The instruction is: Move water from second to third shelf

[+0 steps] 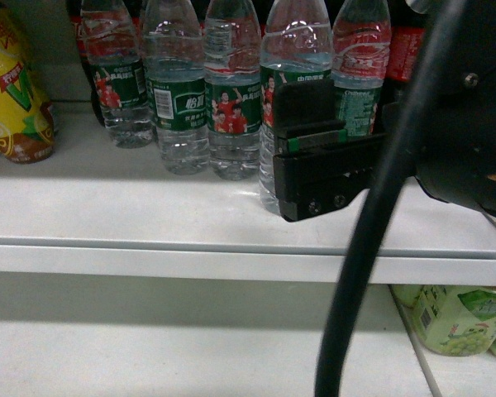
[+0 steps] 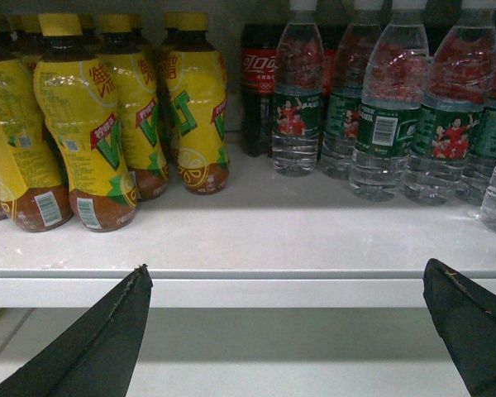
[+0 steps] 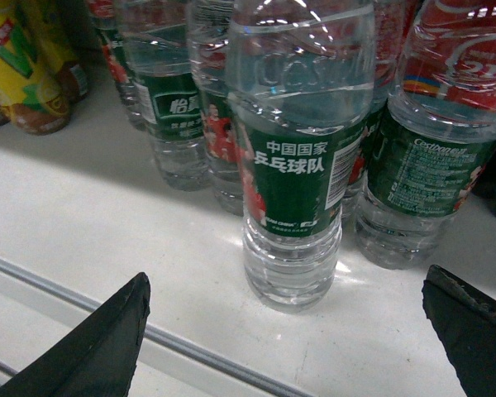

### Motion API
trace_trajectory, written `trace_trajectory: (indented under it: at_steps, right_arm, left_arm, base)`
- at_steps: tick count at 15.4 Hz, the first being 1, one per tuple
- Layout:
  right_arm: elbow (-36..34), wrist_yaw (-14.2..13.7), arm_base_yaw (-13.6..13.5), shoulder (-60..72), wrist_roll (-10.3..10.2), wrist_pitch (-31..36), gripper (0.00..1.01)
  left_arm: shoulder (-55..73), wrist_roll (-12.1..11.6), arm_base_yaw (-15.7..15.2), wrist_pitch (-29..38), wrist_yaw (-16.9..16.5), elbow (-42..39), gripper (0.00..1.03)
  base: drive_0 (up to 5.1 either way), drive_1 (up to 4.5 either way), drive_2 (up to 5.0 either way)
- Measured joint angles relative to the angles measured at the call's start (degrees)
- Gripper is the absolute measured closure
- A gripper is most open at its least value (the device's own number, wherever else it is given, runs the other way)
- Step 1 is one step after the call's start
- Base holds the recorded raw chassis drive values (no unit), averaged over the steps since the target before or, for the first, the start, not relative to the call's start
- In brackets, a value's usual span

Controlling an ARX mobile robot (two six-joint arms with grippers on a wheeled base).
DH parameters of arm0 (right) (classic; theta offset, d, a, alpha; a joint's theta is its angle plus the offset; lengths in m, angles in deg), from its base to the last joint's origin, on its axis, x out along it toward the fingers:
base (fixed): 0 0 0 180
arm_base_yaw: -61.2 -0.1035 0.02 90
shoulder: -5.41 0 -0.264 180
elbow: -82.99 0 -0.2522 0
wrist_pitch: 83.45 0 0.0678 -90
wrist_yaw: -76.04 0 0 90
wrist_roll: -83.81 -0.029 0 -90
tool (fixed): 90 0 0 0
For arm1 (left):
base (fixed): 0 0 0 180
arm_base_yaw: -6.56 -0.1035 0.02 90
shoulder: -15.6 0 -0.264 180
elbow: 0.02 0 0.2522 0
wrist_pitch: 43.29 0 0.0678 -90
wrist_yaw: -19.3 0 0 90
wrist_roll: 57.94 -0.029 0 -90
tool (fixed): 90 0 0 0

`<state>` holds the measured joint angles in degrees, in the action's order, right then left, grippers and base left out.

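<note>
Right wrist view: the water bottle (image 3: 291, 165) stands upright on the white shelf (image 3: 107, 215), centred ahead of the right gripper (image 3: 285, 335), whose black fingers (image 3: 107, 343) are spread wide and short of it. More water bottles (image 3: 434, 157) crowd just behind. Left gripper (image 2: 302, 331), also parted, hangs before the shelf edge (image 2: 248, 289), yellow lemon tea bottles (image 2: 87, 124) beyond its left finger.

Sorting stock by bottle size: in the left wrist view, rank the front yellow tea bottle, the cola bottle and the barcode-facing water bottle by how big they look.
1. Yellow tea bottle, nearest the camera.
2. Water bottle.
3. Cola bottle, farthest back, so true size is unsure.
</note>
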<state>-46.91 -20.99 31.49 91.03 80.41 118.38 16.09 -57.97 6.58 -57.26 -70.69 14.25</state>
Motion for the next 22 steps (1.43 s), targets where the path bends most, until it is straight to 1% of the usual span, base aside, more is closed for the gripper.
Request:
trace_trajectory:
  at_steps: [1, 4, 5, 7, 8, 10, 11, 14, 16, 19, 21, 22]
  right_arm:
    - [1.44, -0.55, -0.13, 1.49, -1.4, -0.35, 0.03]
    - [5.29, -2.23, -0.74, 5.38, -4.11, -1.79, 0.03]
    - [7.1, -2.45, -1.01, 6.71, -5.51, -2.58, 0.03]
    - [10.01, -3.19, -1.05, 8.96, -7.15, -2.58, 0.03]
    - [11.37, -3.39, -1.14, 10.16, -7.63, -1.97, 0.03]
    - [13.9, -3.87, -1.84, 12.96, -7.96, -2.1, 0.03]
    - [15.3, -4.7, -2.23, 14.36, -7.89, -2.75, 0.03]
    - [19.08, -7.76, -2.6, 18.23, -7.52, -2.58, 0.03]
    - [20.92, -11.34, -2.6, 20.22, -7.5, -1.95, 0.03]
    - [21.68, -14.25, -2.6, 22.03, -7.5, -1.81, 0.03]
    - [21.7, -15.04, -2.71, 22.05, -7.52, -0.83, 0.2]
    - [21.68, -15.12, -2.95, 21.9, -7.54, -0.42, 0.31]
  left_arm:
    - [0.0, 0.0, 0.0, 0.0, 0.0, 0.0, 0.05]
    - [0.0, 0.0, 0.0, 0.0, 0.0, 0.0, 0.05]
    - [0.0, 0.0, 0.0, 0.0, 0.0, 0.0, 0.05]
    - [0.0, 0.0, 0.0, 0.0, 0.0, 0.0, 0.05]
    - [0.0, 0.0, 0.0, 0.0, 0.0, 0.0, 0.05]
    - [0.0, 0.0, 0.0, 0.0, 0.0, 0.0, 0.05]
    - [0.0, 0.0, 0.0, 0.0, 0.0, 0.0, 0.05]
    - [0.0, 0.0, 0.0, 0.0, 0.0, 0.0, 0.05]
    - [0.0, 0.0, 0.0, 0.02, 0.0, 0.0, 0.05]
    - [0.0, 0.0, 0.0, 0.0, 0.0, 0.0, 0.05]
    - [0.0, 0.0, 0.0, 0.0, 0.0, 0.0, 0.05]
    - [0.0, 0.0, 0.0, 0.02, 0.0, 0.0, 0.05]
  base:
    - [0.0, 0.0, 0.0]
    - [0.0, 0.0, 0.0]
    - [0.0, 0.0, 0.0]
    - [0.0, 0.0, 0.0]
    - [0.0, 0.0, 0.0]
    - [0.0, 0.0, 0.0]
    - [0.0, 0.0, 0.0]
    - [0.0, 0.0, 0.0]
    - [0.0, 0.0, 0.0]
    - [0.0, 0.0, 0.0]
    - [0.0, 0.0, 0.0]
    - [0.0, 0.0, 0.0]
